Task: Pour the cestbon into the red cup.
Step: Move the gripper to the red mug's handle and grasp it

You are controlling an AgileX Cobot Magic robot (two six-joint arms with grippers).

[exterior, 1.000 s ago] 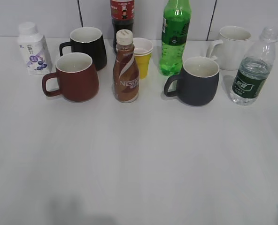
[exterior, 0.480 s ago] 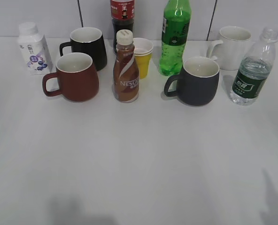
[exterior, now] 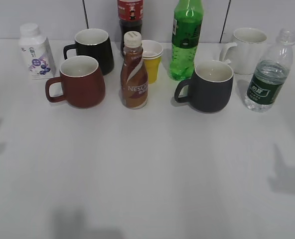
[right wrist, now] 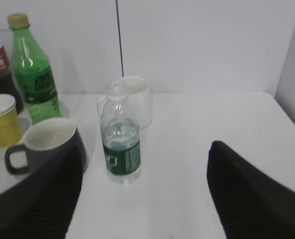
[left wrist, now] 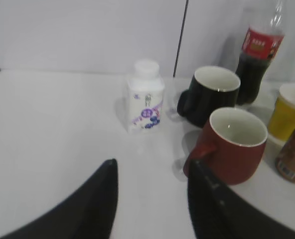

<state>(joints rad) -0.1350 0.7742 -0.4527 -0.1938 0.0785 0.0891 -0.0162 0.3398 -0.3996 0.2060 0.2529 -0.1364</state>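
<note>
**Nothing grasped yet: bottle and cup wait at opposite ends of the row**

Plainly, the pour has not begun; the cestbon [exterior: 269, 74] stands upright toward the back right corner of the worktop [exterior: 147, 169], just beside a white mug [exterior: 246, 44] and near a dark blue-grey mug [exterior: 208, 85]; its cap looks to be off, though the neck is too clear to be sure. The red cup [exterior: 80, 81] sits toward the back left, mouth up, handle pointing at the left edge; a black mug [exterior: 92, 49] stands right behind it, a brown coffee bottle [exterior: 133, 72] just beside it on the side toward the middle.

Neither arm shows in the exterior view, only shadows near the side edges. From the wrist views, the right gripper [right wrist: 142, 199] is spread wide and empty, the cestbon framed between its jaws but well ahead of them; the left gripper [left wrist: 150, 199] is parted and holds nothing, with the red cup just off its right jaw.

As for handling, the bottle looks light, about half full, with thin ribbed walls that will give under a hard squeeze and push water out of an open neck; I would take it across the labelled middle, where the ribs stiffen it, and close gently. The cup looks heavy, stable ceramic.
</note>
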